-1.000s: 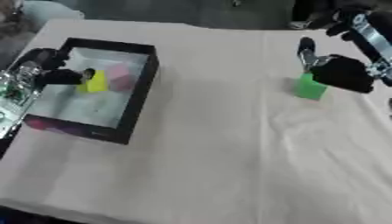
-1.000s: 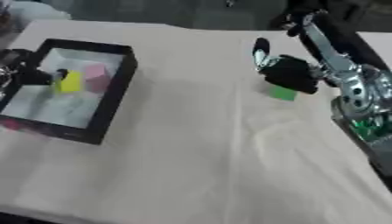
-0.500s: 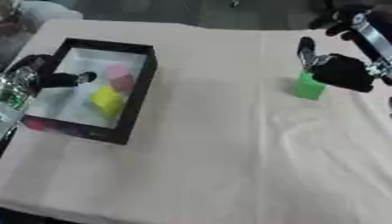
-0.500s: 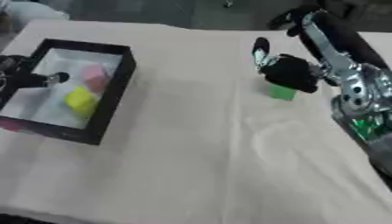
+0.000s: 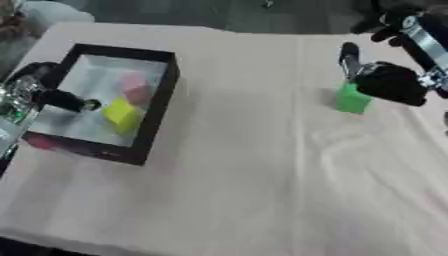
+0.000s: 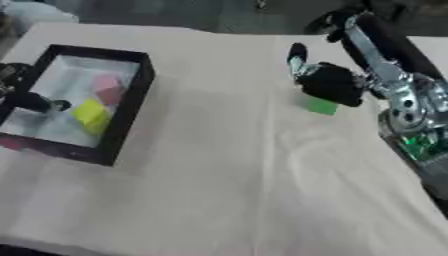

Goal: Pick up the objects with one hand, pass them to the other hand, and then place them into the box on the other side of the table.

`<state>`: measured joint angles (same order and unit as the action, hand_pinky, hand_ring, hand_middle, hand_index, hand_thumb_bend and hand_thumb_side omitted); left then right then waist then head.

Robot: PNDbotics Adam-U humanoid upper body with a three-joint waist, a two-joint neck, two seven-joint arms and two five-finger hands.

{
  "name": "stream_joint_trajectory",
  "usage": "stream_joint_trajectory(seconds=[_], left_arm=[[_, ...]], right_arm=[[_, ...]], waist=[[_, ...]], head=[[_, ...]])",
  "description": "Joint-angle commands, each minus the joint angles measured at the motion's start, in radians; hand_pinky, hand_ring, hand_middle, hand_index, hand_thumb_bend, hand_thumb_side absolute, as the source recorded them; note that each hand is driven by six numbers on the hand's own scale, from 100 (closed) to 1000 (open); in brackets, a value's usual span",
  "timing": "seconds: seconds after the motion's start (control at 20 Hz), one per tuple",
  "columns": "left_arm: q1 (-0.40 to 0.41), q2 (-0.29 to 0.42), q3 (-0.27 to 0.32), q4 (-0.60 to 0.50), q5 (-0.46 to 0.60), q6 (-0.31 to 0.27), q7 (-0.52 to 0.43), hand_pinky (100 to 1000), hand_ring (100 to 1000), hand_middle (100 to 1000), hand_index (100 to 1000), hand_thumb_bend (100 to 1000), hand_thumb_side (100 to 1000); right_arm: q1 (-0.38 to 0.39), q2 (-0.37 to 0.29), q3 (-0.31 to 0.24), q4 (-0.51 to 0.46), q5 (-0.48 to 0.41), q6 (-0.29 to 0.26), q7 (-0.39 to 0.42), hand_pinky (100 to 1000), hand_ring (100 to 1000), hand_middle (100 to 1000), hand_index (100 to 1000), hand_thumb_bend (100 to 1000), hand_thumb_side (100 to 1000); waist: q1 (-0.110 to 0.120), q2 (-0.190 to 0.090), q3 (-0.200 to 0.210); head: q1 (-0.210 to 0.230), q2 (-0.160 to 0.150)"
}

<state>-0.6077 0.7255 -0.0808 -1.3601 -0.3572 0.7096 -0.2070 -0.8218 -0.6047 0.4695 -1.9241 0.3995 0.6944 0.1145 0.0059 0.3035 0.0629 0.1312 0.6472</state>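
Left eye view: yellow block [image 5: 122,114] in box [image 5: 157,111], beside left hand [image 5: 52,97], fingers unclear; right hand [image 5: 389,82] well above green block [image 5: 353,98].

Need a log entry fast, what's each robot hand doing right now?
Left robot hand: over the box, holding nothing, fingers unclear.
Right robot hand: well above the green block, not grasping it.

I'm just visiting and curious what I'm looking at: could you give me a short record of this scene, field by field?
Surface: table with a beige cloth
Box: black-rimmed box, on the robot's left
In box: yellow block, pink block
Left hand: left hand over the box, holding nothing
Right hand: right hand well above a green block; not gripping it
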Motion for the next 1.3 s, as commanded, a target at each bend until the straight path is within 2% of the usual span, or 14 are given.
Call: stream_joint_trajectory(seconds=[0.05, 0.1, 0.15, 0.25, 0.35, 0.4, 0.45, 0.65, 0.8, 0.95, 1.15, 1.3], left_arm=[[-0.017, 0.026, 0.023, -0.030, 0.012, 0.002, 0.009, 886, 892, 853, 924, 426, 100], [-0.017, 0.025, 0.030, -0.048, 0.014, 0.001, 0.032, 879, 887, 850, 919, 362, 165], [-0.015, 0.022, 0.039, -0.074, 0.023, 0.000, 0.065, 859, 874, 841, 910, 268, 293], [-0.009, 0.015, 0.059, -0.150, 0.062, -0.010, 0.160, 836, 854, 830, 895, 202, 535], [-0.002, 0.008, 0.076, -0.230, 0.119, -0.027, 0.270, 815, 838, 841, 892, 127, 655], [0.003, 0.004, 0.083, -0.269, 0.156, -0.040, 0.327, 794, 828, 849, 891, 100, 744], [0.009, -0.002, 0.089, -0.310, 0.202, -0.060, 0.382, 782, 825, 860, 886, 100, 801], [0.050, -0.027, 0.087, -0.439, 0.385, -0.170, 0.549, 775, 846, 896, 910, 100, 814], [0.078, -0.049, 0.080, -0.501, 0.474, -0.265, 0.596, 774, 850, 895, 911, 100, 801], [0.097, -0.074, 0.079, -0.536, 0.528, -0.334, 0.614, 768, 847, 893, 923, 112, 753], [0.115, -0.114, 0.082, -0.566, 0.573, -0.397, 0.671, 753, 832, 877, 920, 134, 788], [0.122, -0.138, 0.080, -0.575, 0.597, -0.440, 0.708, 749, 830, 874, 915, 139, 780]], right_arm=[[-0.011, -0.028, -0.016, -0.022, -0.004, 0.001, -0.008, 849, 808, 811, 767, 119, 442], [-0.010, -0.029, -0.018, -0.022, -0.004, 0.002, -0.011, 849, 808, 811, 768, 121, 441], [-0.009, -0.030, -0.021, -0.022, -0.003, 0.002, -0.014, 849, 808, 812, 768, 108, 447], [-0.006, -0.033, -0.028, -0.023, 0.002, 0.004, -0.021, 849, 809, 813, 769, 134, 433], [-0.004, -0.037, -0.038, -0.020, 0.010, 0.007, -0.026, 849, 811, 814, 770, 148, 427], [-0.003, -0.039, -0.045, -0.015, 0.013, 0.010, -0.029, 849, 811, 813, 769, 153, 426], [-0.001, -0.041, -0.056, -0.008, 0.015, 0.015, -0.034, 847, 810, 810, 767, 159, 426], [-0.004, -0.050, -0.095, 0.043, -0.007, 0.031, -0.060, 851, 820, 816, 771, 162, 440], [-0.015, -0.057, -0.119, 0.096, -0.037, 0.028, -0.071, 859, 835, 832, 779, 158, 453], [-0.035, -0.065, -0.138, 0.164, -0.073, 0.020, -0.061, 867, 863, 868, 791, 155, 467], [-0.076, -0.070, -0.157, 0.281, -0.110, -0.007, -0.013, 870, 873, 874, 810, 160, 481], [-0.126, -0.072, -0.161, 0.397, -0.112, -0.031, 0.068, 879, 883, 878, 820, 175, 486]], waist=[[-0.008, -0.039, 0.003], [-0.009, -0.039, 0.003], [-0.010, -0.038, 0.003], [-0.011, -0.038, 0.005], [-0.012, -0.037, 0.006], [-0.012, -0.037, 0.006], [-0.013, -0.036, 0.006], [-0.013, -0.035, 0.006], [-0.015, -0.034, 0.006], [-0.016, -0.033, 0.008], [-0.019, -0.032, 0.012], [-0.021, -0.032, 0.016]], head=[[-0.001, -0.006], [-0.004, -0.006], [-0.006, -0.005], [-0.013, -0.004], [-0.018, -0.003], [-0.019, -0.003], [-0.020, -0.004], [-0.026, -0.009], [-0.032, -0.010], [-0.047, -0.011], [-0.075, -0.012], [-0.099, -0.011]])
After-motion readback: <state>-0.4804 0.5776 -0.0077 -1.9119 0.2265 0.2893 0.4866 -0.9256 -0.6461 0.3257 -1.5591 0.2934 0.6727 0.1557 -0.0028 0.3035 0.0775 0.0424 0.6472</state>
